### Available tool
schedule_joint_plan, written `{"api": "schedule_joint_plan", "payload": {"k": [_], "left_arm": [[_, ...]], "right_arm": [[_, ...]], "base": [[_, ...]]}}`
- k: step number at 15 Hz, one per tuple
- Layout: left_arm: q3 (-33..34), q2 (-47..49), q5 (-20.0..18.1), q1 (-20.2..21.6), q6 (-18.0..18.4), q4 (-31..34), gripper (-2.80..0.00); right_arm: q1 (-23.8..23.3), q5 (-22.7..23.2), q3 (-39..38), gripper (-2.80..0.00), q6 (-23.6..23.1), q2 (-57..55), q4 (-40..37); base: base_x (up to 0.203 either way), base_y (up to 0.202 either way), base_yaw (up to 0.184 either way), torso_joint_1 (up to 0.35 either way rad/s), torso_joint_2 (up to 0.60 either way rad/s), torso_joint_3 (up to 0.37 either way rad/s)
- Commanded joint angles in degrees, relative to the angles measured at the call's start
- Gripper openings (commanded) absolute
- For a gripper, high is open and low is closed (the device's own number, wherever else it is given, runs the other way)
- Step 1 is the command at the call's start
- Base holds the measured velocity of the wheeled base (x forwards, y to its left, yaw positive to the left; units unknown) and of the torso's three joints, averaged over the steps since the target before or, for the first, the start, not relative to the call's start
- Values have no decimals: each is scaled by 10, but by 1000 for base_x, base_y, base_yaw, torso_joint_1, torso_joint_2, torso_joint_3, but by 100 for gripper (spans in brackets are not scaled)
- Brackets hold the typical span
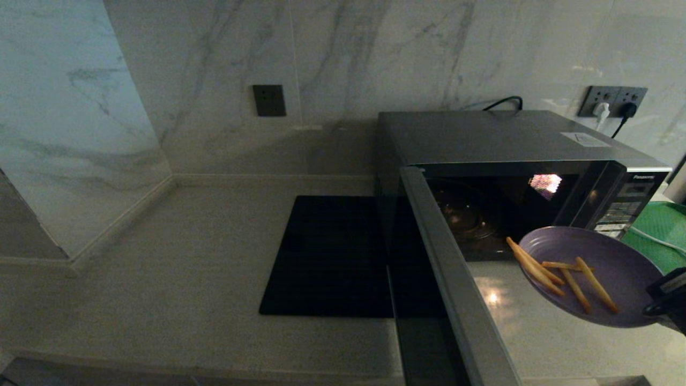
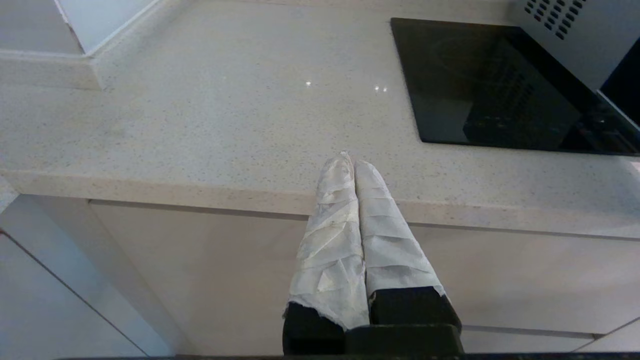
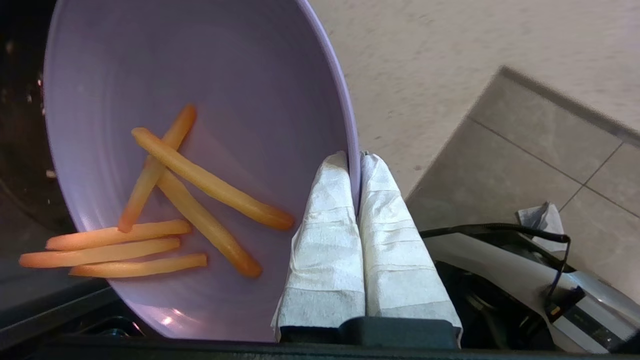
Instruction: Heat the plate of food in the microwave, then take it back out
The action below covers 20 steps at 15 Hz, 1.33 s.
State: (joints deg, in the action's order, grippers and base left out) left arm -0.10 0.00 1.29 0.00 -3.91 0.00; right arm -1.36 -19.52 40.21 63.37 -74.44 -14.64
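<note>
The grey microwave (image 1: 509, 139) stands at the back right of the counter. Its dark glass door (image 1: 455, 284) is swung wide open toward me, and the glass turntable (image 1: 471, 214) inside is bare. The pale lilac plate of food (image 1: 621, 262) hangs tilted in the air just outside the opening, with several golden sticks (image 1: 541, 268) on it. My right gripper (image 3: 354, 157) is shut on the rim of the plate (image 3: 200, 65), one wrapped finger on each side. Below the counter's front edge, my left gripper (image 2: 352, 160) is parked and shut on nothing.
A flat black square glass hob (image 1: 332, 257) lies left of the open door. A green mesh tray (image 1: 659, 230) sits to the right of the microwave. Wall sockets (image 1: 616, 102) with plugs are behind it. The pale counter (image 1: 161, 279) runs left to a corner wall.
</note>
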Motion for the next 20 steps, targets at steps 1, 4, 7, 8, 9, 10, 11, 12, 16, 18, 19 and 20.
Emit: {"api": "schedule_joint_plan", "payload": {"k": [1,4,7,8,9,10,11,12,16,18,19,20], "left_arm": [[0,0,0,0,0,0,-280],[0,0,0,0,0,0,-280],[0,0,0,0,0,0,-280],[0,0,0,0,0,0,-280],[0,0,0,0,0,0,-280],[0,0,0,0,0,0,-280],[0,0,0,0,0,0,-280],[0,0,0,0,0,0,-280],[0,0,0,0,0,0,-280],[0,0,0,0,0,0,-280],[0,0,0,0,0,0,-280],[0,0,0,0,0,0,-280]], "right_arm": [[-13,-2,-4,-280,3,25,-13],[-26,-14,-12,-280,2,38,-21],[-40,-20,-13,-280,2,58,-42],[-46,-25,-10,-280,2,61,-51],[-51,-29,-10,-280,2,62,-54],[-58,-33,-11,-280,2,62,-55],[-67,-36,-11,-280,2,62,-55],[-76,-36,-10,-280,1,62,-56],[-132,-35,-8,-280,-13,57,-54],[-161,-35,-7,-280,-17,46,-50],[-173,-35,-5,-280,-17,42,-49],[-190,-35,-5,-280,-17,38,-43]], "base": [[0,0,0,0,0,0],[0,0,0,0,0,0],[0,0,0,0,0,0],[0,0,0,0,0,0],[0,0,0,0,0,0],[0,0,0,0,0,0],[0,0,0,0,0,0],[0,0,0,0,0,0],[0,0,0,0,0,0],[0,0,0,0,0,0],[0,0,0,0,0,0],[0,0,0,0,0,0]]}}
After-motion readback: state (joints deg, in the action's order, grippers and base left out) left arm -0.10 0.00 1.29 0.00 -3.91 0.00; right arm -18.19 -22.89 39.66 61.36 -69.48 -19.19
